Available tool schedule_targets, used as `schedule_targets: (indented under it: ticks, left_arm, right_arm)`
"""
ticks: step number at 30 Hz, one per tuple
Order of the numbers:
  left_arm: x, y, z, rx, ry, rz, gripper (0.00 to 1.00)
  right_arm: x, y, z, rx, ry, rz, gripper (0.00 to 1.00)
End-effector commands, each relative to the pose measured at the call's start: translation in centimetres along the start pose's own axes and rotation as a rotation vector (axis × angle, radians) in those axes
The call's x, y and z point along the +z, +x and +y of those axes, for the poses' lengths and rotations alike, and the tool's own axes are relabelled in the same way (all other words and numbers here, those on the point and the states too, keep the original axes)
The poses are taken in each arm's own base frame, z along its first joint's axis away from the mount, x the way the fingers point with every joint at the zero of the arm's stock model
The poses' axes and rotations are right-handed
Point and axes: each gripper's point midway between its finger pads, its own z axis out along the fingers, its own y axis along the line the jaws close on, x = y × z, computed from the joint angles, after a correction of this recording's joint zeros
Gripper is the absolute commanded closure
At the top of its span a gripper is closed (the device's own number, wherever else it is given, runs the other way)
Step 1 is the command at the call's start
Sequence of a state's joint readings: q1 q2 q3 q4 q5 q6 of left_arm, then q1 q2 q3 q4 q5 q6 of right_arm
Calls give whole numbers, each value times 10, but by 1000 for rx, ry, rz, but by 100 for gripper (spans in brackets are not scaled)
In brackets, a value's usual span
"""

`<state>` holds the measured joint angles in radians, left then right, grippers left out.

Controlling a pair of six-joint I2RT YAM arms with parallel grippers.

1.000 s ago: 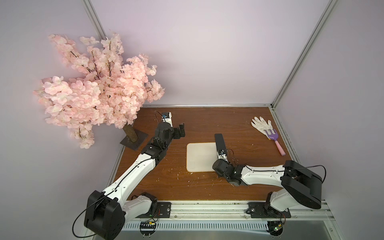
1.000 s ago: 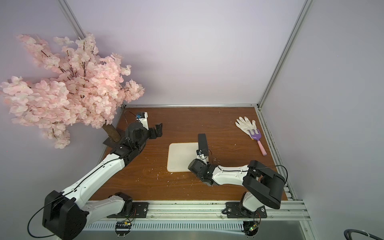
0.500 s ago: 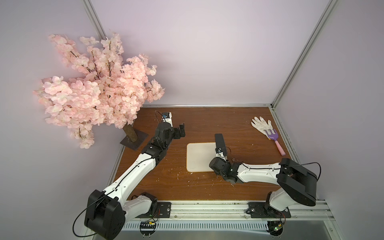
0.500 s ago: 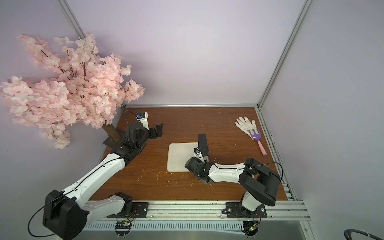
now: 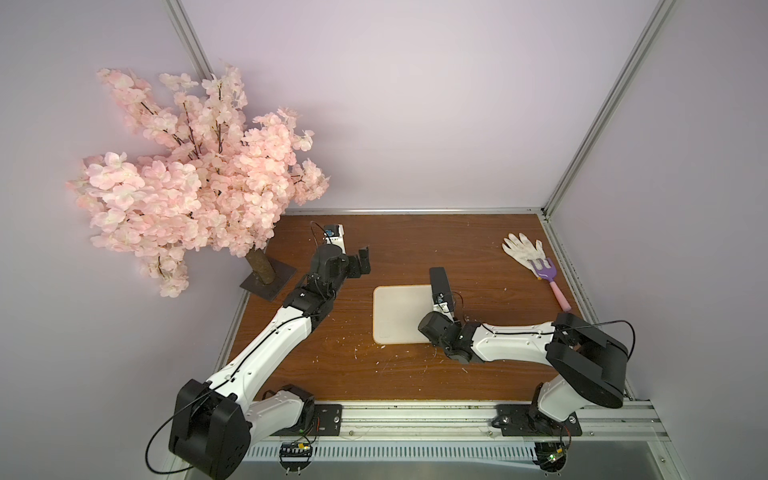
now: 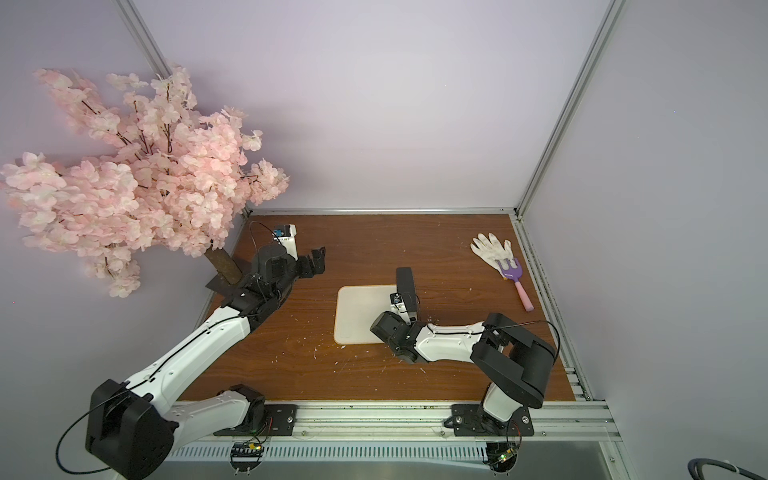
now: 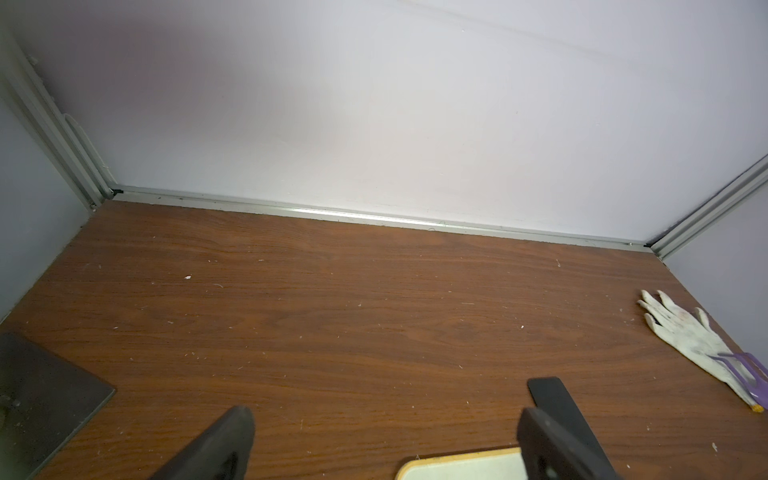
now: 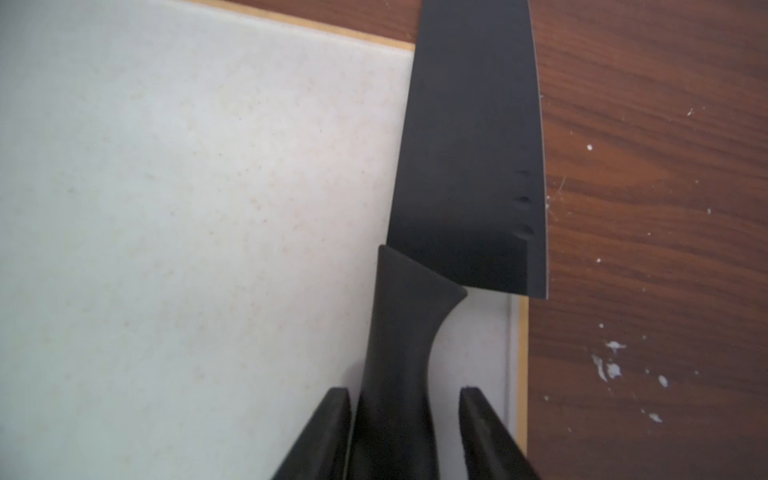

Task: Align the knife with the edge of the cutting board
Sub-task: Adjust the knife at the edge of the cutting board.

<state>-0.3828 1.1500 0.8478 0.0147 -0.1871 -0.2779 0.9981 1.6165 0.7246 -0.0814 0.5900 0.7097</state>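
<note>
knife (image 8: 469, 166): all black, one rigid piece. We judge it light to middling, with the weight forward in the broad blade (image 8: 469, 124). The matte finish shouldn't be very slippery, but the slim handle (image 8: 399, 332) could roll or pivot between the pads if we squeeze off-centre. The sharp side looks to face outboard, away from the board's middle. Best hold, in our view, is the handle just behind the flare into the blade, close to the balance point so it doesn't yaw.

Where it is: the handle runs between the fingers (image 8: 328, 436) of the right gripper (image 8: 405, 392) and lies flat on the cutting board (image 8: 187, 208). The blade lies ahead of the fingertips, along the board's tan rim (image 8: 523, 374). Its outer side overhangs onto the table (image 8: 644, 208) beyond the outer finger, and its tip end reaches past the board's far edge. It looks near parallel to the rim, so we call it roughly aligned.

Right fingers: narrow, straddling the handle, not clamped. One sits right at the handle; a sliver of board shows between the other and the handle.

right arm (image 5: 511, 340): forearm low across the table, wrist bent, gripper pointing along the board's edge.

left gripper (image 7: 386, 411): fingers wide, nothing between them, bare table ahead. left arm (image 5: 274, 336) is stretched out, well apart from the board.
</note>
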Motion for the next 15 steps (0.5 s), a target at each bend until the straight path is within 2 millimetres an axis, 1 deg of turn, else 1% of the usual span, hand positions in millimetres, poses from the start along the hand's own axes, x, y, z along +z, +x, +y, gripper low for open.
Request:
schedule_targets:
  ticks: [1, 5, 8, 11, 12, 15]
  left_arm:
    - [0, 2, -3, 22, 3, 10, 0]
    - [0, 3, -4, 25, 4, 14, 0]
    - [1, 4, -4, 25, 5, 16, 0]
    - [1, 4, -5, 25, 6, 17, 0]
    - [1, 4, -5, 25, 6, 17, 0]
    - [1, 5, -5, 25, 6, 18, 0]
  right_arm:
    - [5, 0, -4, 25, 12, -17, 58]
    - [7, 3, -5, 41, 6, -26, 67]
    - [7, 4, -7, 49, 10, -35, 78]
    - [4, 2, -14, 61, 28, -60, 96]
    - [3, 1, -16, 64, 33, -70, 100]
    - [-2, -6, -20, 69, 47, -101, 100]
